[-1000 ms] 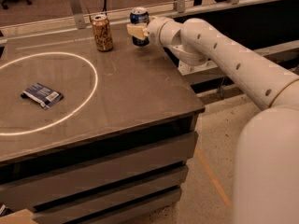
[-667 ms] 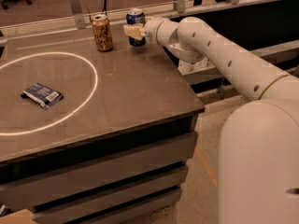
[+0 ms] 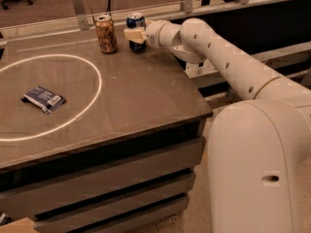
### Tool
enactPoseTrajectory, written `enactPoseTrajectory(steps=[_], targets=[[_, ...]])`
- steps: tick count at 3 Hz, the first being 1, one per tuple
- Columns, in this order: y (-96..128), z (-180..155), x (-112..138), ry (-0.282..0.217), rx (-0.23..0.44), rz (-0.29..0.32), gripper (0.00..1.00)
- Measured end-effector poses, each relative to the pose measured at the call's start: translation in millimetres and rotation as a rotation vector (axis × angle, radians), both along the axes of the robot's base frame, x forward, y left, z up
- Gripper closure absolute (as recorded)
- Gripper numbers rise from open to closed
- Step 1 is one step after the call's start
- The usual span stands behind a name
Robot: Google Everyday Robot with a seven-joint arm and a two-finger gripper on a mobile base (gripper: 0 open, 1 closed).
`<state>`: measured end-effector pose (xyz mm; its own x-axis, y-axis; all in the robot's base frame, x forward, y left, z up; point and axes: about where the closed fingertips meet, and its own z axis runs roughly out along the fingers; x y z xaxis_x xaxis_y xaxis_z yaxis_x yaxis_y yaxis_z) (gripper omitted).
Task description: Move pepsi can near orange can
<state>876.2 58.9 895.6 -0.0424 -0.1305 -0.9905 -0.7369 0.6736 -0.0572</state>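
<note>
Gripper (image 3: 135, 35) is clamped on the pepsi can (image 3: 136, 21) at the far edge of the table (image 3: 146, 96) — can's upright, just right of the orange can (image 3: 106, 34), not touching.

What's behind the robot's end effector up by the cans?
The pepsi can, gripped beside the orange can. Its silver top and dark base show; the end effector covers its middle, so the markings there are hidden.

The arm (image 3: 233, 62) is glossy off-white: rounded tubular segments with small dark holes (image 3: 251, 89) and 1 thin tan ring (image 3: 265, 84). Its bulky shell (image 3: 252, 149) at 4 o'clock bears 1 dark slot (image 3: 270, 178). The cream gripper (image 3: 136, 34) sits at 12 o'clock.
</note>
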Motion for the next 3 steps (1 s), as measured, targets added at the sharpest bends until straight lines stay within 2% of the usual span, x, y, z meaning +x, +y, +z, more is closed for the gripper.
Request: enactPoseTrajectory(steps=[1, 3], targets=[[17.4, -4.7, 3.6, -0.001, 0.019, 0.087, 0.71], [27.4, -2.9, 2.1, -0.002, 0.039, 0.169, 0.25]])
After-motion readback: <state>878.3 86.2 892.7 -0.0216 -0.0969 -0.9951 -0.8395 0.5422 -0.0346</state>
